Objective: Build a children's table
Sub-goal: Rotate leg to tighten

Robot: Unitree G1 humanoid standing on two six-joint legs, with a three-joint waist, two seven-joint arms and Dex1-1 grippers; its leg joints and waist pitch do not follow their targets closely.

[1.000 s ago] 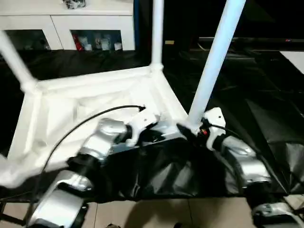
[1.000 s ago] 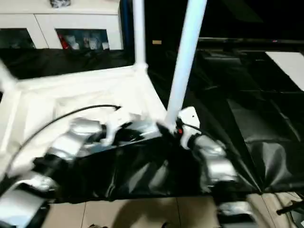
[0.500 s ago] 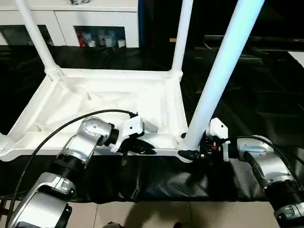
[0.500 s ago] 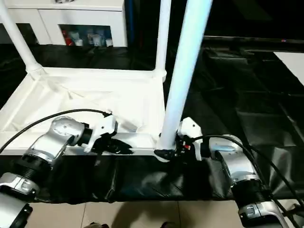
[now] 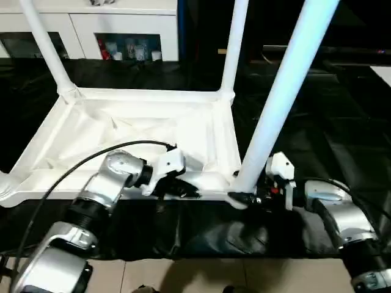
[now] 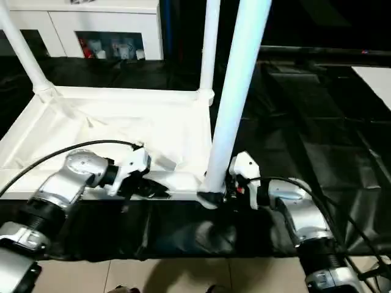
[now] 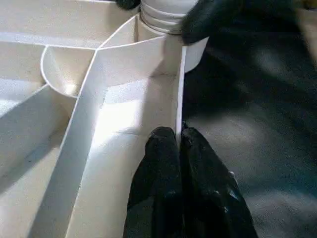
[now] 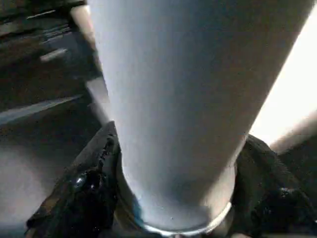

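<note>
Table: we see the tabletop (image 5: 128, 131) lying upside down on black sheeting (image 5: 342, 122), ribs up, legs standing in its corner sockets.
Near leg: the leg (image 5: 278, 104) at the near right corner rises toward 1 o'clock, long axis nearly upright.
Right fingers: our right gripper (image 6: 215, 196) wraps the base of that leg, one finger (image 8: 84, 193) on each side, just above the socket.
Left fingers: our left gripper (image 5: 183, 190) is closed, pinching the thin near rim of the tabletop at 9 o'clock from the leg.
Nearer arm: the right.
Hidden: we cannot see the thread or how far the leg is seated; the near left corner is cut off.
</note>
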